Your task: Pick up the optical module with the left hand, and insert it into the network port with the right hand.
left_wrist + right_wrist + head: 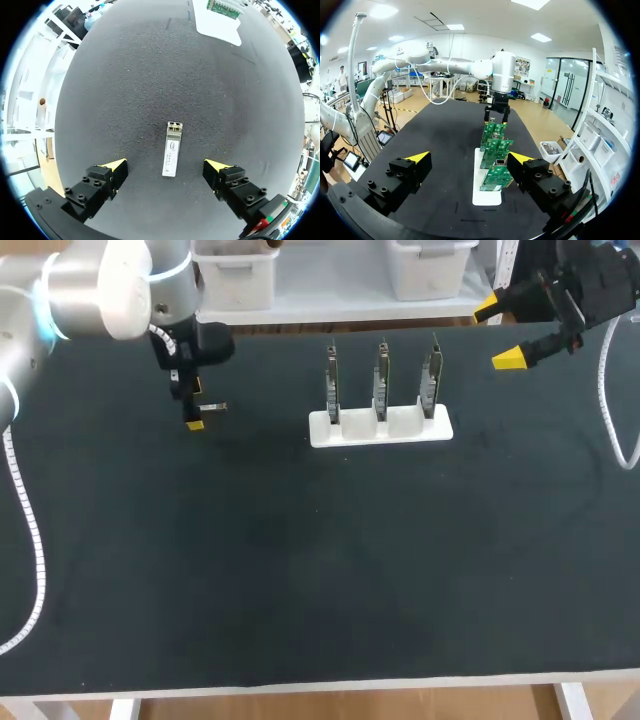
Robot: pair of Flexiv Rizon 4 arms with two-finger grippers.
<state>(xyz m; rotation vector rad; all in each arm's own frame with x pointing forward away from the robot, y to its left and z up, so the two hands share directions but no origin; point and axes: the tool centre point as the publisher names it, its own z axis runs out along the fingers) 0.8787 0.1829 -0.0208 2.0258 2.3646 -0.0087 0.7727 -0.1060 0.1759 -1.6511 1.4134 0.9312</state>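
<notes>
The optical module (171, 149), a slim silver bar, lies flat on the black mat between the fingers of my left gripper (167, 167), which hovers over it open without touching it. In the head view that left gripper (190, 405) hangs at the table's far left, with the module (215, 407) just showing beside it. The white stand (381, 428) holds three upright green boards with network ports (380, 380). My right gripper (505, 335) stays open and empty at the far right, raised above the table. The right wrist view shows the boards (493, 165) ahead of my right gripper (472, 162).
Beyond the boards, the right wrist view shows my left arm (496, 70) reaching down to the mat. A white cable (612, 410) hangs by the right arm. The black mat (320, 580) covers the whole table.
</notes>
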